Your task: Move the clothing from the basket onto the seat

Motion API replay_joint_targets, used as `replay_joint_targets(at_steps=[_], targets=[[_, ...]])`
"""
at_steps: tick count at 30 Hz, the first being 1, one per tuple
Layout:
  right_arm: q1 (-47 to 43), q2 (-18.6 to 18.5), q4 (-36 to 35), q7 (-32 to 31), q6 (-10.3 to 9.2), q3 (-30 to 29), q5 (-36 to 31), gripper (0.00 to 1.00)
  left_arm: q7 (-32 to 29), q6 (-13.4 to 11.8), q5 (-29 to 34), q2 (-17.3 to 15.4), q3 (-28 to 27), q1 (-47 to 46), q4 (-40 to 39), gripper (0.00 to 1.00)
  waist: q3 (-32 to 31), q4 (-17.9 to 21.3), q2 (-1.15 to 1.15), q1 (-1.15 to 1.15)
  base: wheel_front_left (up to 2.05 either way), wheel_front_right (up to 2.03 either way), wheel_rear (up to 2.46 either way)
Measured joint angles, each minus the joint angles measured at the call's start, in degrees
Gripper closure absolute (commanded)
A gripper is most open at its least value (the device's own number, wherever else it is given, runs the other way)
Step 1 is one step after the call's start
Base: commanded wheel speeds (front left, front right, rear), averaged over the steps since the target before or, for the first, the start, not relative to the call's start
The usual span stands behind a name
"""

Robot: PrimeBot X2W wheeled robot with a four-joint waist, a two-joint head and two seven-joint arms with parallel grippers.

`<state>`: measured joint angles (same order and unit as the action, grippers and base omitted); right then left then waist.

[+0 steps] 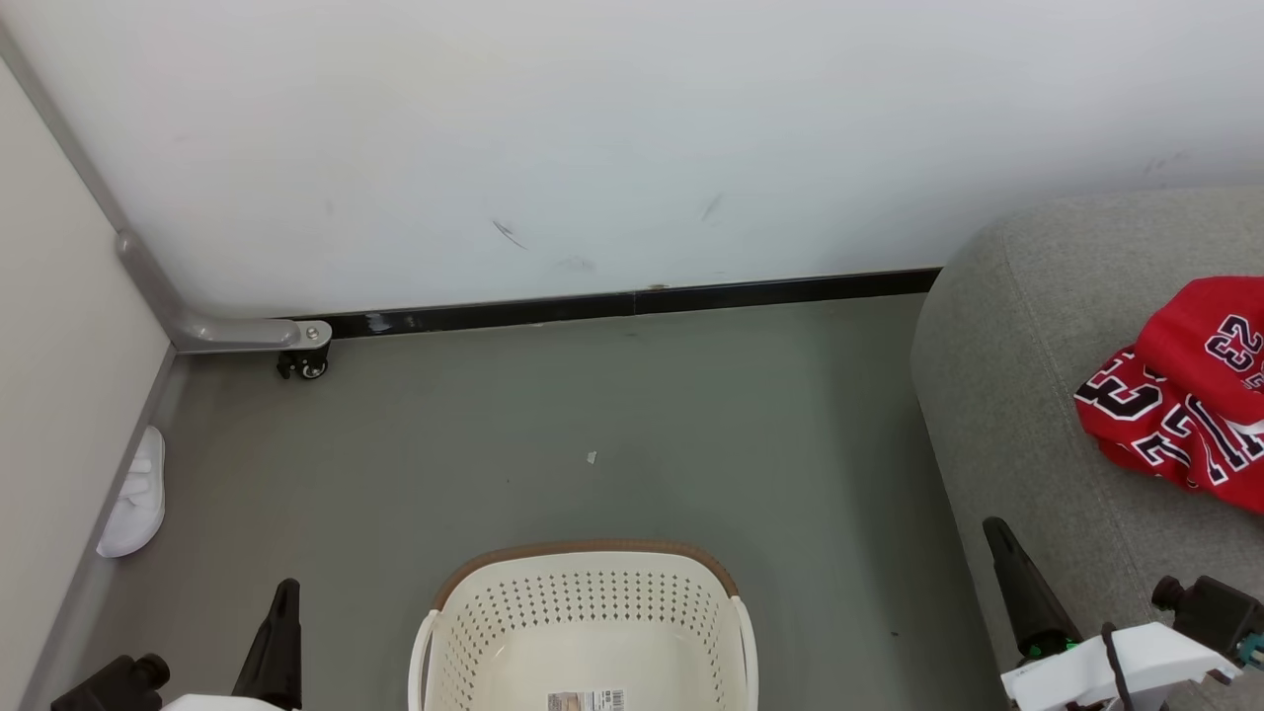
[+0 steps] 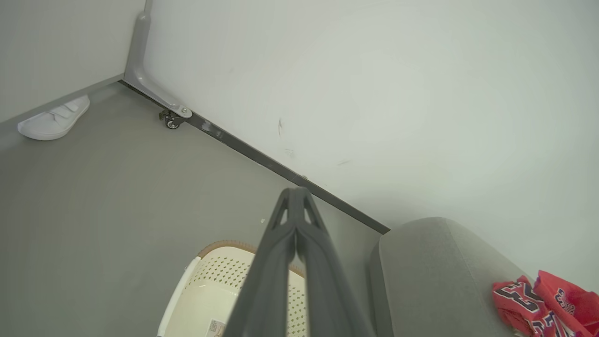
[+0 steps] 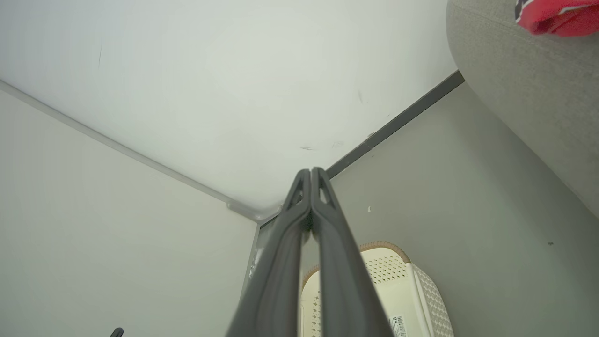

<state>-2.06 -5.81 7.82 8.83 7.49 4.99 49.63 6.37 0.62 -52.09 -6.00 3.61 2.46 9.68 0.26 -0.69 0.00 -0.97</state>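
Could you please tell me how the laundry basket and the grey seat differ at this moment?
The basket is cream perforated plastic with a brown rim; the seat is grey fabric. The basket is much the smaller and stands on the floor; the seat rises apart from it, at the robot's right. The basket's visible inside shows no garment; the seat carries the red clothing. Both have rounded corners.
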Motion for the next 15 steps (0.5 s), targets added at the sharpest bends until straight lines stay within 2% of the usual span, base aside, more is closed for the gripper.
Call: replay_joint_targets(at_steps=[7, 15], targets=[[0.16, -0.08, 0.54, -1.27, 0.0, -0.64, 5.73, 1.0, -1.54, 0.6, -4.83, 0.29, -0.92, -0.86, 0.52, 1.0, -0.27, 0.08, 0.0, -0.01, 0.0, 0.0, 0.0], [0.26, -0.13, 1.92, -2.36, 0.0, -1.32, 12.13, 1.0, -2.87, 1.52, -10.22, 0.59, -1.79, -1.01, 1.36, 1.0, -0.26, 0.17, 0.0, 0.36, 0.0, 0.0, 0.0]])
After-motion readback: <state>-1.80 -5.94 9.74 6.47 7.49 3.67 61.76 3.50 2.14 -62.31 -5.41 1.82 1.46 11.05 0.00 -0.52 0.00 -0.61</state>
